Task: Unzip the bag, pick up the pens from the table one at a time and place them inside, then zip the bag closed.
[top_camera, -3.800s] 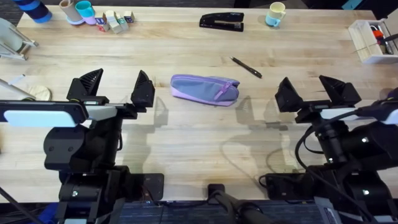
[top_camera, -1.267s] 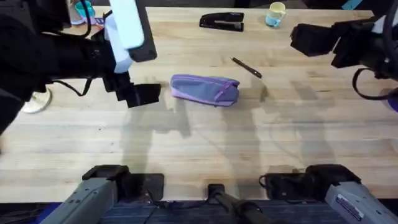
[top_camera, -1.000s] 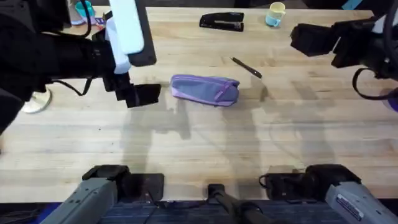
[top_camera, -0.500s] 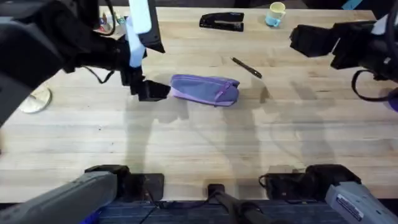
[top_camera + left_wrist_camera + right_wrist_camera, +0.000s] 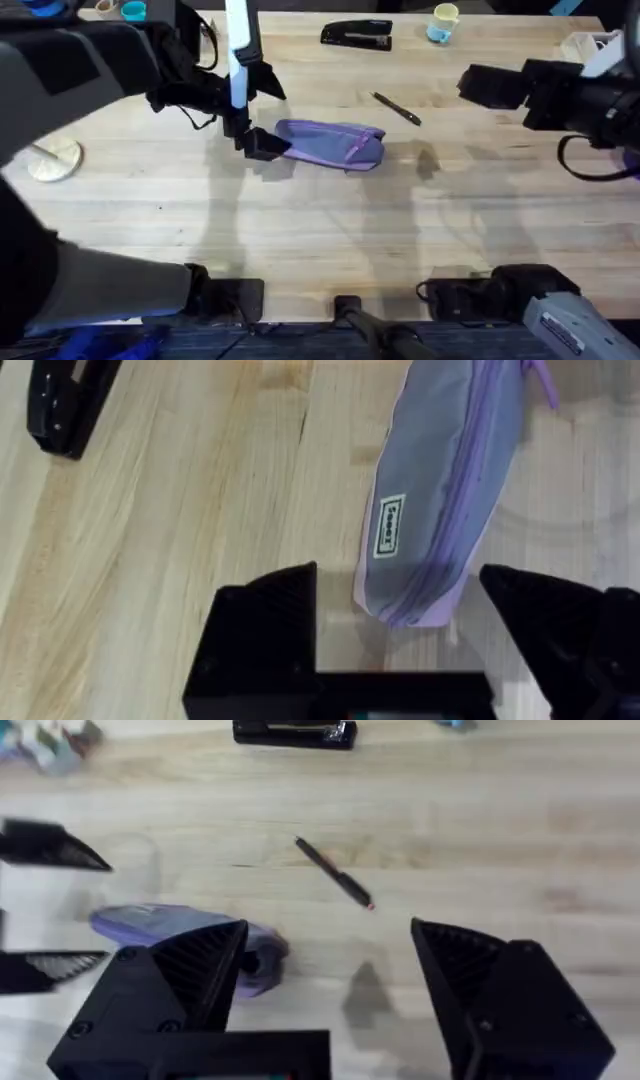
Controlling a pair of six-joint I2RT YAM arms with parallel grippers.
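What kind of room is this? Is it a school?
Probably a desk or workbench set up like an office or classroom spot, not surely a school. On the wooden table lie a pencil bag, a pen and a stapler, with a mug at the far edge.

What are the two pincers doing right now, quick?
Left pincer: open, empty, its fingers on either side of the bag's end.
Right pincer: open, empty, up above the table near the pen.
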